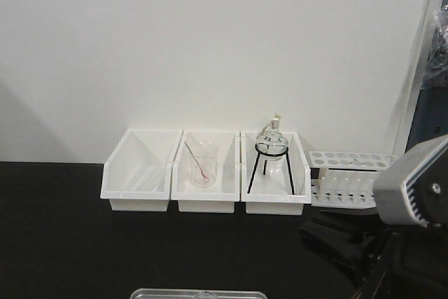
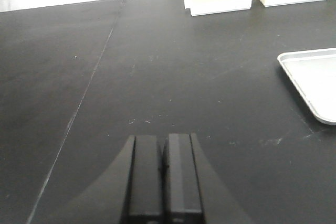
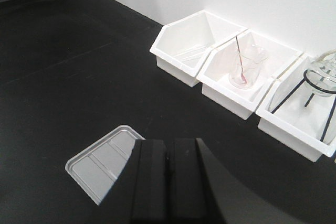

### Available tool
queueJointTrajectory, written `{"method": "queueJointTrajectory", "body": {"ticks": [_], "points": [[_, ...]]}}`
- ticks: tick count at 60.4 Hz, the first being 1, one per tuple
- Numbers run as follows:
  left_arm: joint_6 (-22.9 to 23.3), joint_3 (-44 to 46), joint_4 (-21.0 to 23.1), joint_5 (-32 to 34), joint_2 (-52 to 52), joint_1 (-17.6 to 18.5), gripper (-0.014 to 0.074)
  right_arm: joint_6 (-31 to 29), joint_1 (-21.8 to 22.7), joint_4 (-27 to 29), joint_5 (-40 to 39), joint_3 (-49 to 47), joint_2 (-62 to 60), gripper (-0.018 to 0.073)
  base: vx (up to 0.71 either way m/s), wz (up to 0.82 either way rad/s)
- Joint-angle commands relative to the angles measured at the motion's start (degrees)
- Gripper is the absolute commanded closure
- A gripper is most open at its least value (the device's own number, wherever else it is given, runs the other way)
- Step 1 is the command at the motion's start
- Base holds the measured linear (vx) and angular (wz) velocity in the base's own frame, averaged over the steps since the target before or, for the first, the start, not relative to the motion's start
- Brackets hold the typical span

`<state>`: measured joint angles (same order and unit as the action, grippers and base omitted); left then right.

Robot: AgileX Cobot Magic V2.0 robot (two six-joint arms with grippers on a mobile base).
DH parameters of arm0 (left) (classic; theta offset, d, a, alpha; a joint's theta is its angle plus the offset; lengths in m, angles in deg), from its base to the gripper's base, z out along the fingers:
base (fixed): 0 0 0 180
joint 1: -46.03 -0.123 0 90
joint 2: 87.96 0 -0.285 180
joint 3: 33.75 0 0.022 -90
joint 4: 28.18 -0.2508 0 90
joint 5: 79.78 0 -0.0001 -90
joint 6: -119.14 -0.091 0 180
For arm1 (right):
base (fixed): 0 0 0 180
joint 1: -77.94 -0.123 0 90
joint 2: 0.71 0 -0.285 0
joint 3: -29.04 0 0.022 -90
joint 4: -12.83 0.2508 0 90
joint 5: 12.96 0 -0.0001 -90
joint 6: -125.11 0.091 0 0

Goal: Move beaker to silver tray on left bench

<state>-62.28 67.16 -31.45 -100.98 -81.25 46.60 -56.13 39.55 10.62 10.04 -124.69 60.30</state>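
The silver tray [image 1: 168, 293] lies on the black left bench [image 1: 56, 229] at the front edge of the front view. It also shows in the left wrist view [image 2: 315, 82] and in the right wrist view [image 3: 100, 163], where its visible part is bare. A clear beaker stands in the middle white bin; part of the tray is hidden behind my right gripper. My left gripper [image 2: 164, 150] is shut and empty above bare worktop, left of the tray. My right gripper [image 3: 169, 153] is shut and empty high above the worktop, right of the tray.
Three white bins stand in a row against the white wall. The middle bin [image 1: 205, 204] holds a glass beaker with a thin rod [image 1: 201, 166]. The right bin holds a round flask on a black tripod [image 1: 271, 146]. A white test-tube rack [image 1: 346, 178] stands further right. My right arm [image 1: 413, 194] fills the lower right.
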Motion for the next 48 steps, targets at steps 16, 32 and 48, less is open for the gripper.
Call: {"method": "queueJointTrajectory", "body": {"ticks": [16,32,48], "points": [[0.1,-1.1,0.2,4.3,-0.4,0.3,0.0595,-0.4,13.8,-3.0,-25.3,17.7,-20.1,0.0547,0.00,0.00],[0.1,-1.1,0.2,4.3,-0.4,0.3,0.0595,-0.4,35.4,1.8,-29.4,38.1,-46.0,0.0547,0.00,0.00],[0.1,-1.1,0.2,4.3,-0.4,0.3,0.0595,1.2,40.1,2.7,-27.7,53.5,-54.6,0.0547,0.00,0.00]]}}
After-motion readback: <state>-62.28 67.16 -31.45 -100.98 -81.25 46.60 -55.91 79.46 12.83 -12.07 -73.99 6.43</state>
